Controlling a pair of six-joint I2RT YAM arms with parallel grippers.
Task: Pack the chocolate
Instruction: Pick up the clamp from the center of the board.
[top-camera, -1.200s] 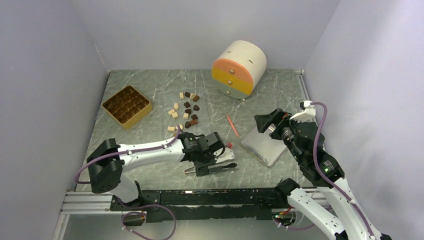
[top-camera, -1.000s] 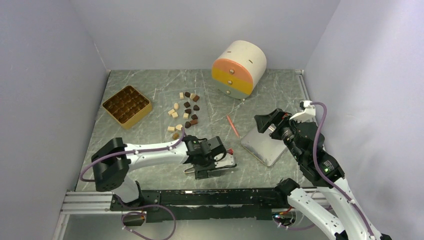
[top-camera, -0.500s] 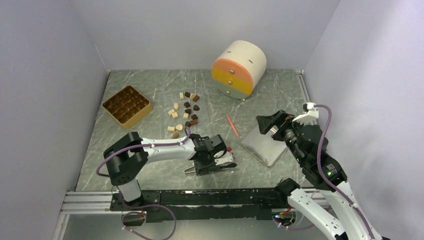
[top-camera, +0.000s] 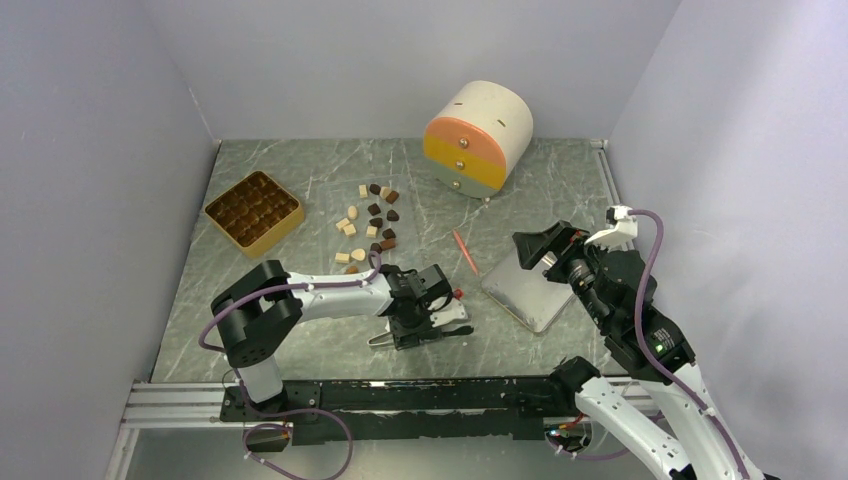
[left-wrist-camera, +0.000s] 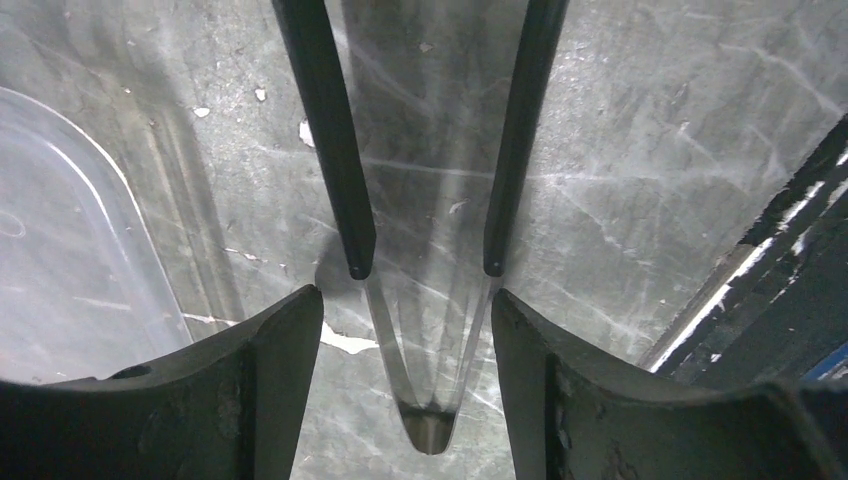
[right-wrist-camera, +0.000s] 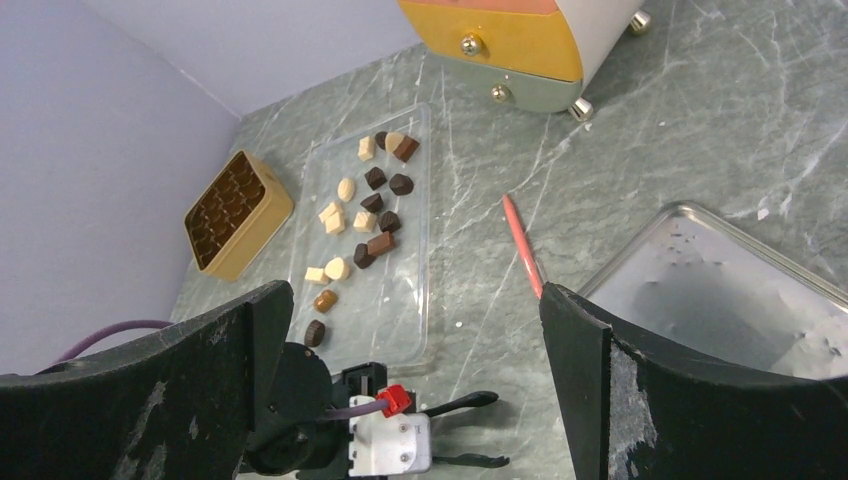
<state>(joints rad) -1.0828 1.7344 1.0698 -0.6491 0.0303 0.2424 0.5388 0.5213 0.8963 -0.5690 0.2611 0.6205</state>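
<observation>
The chocolate (top-camera: 370, 222), several dark, mid-brown and cream pieces, lies on a clear plastic sheet tray (right-wrist-camera: 410, 300) at mid-table; it also shows in the right wrist view (right-wrist-camera: 372, 205). My left gripper (top-camera: 420, 322) points down at metal tongs (top-camera: 425, 337) with black arms. In the left wrist view the gripper (left-wrist-camera: 405, 300) is open, with the tongs' metal hinge end (left-wrist-camera: 428, 425) lying between its fingers without touching them. My right gripper (top-camera: 535, 247) is open and empty, held high over the silver tray; the right wrist view (right-wrist-camera: 410, 300) shows it wide open.
A golden-brown compartmented tray (top-camera: 253, 208) sits at the back left. A thin orange-red stick (top-camera: 463, 250) lies between the chocolate and a silver metal tray (top-camera: 528, 292). A round drawer unit (top-camera: 478, 138) stands at the back. The table's front rail (top-camera: 400, 395) is close below the tongs.
My left arm's elbow has swung right and folded closer, while its gripper stayed over the tongs. My right arm has barely moved.
</observation>
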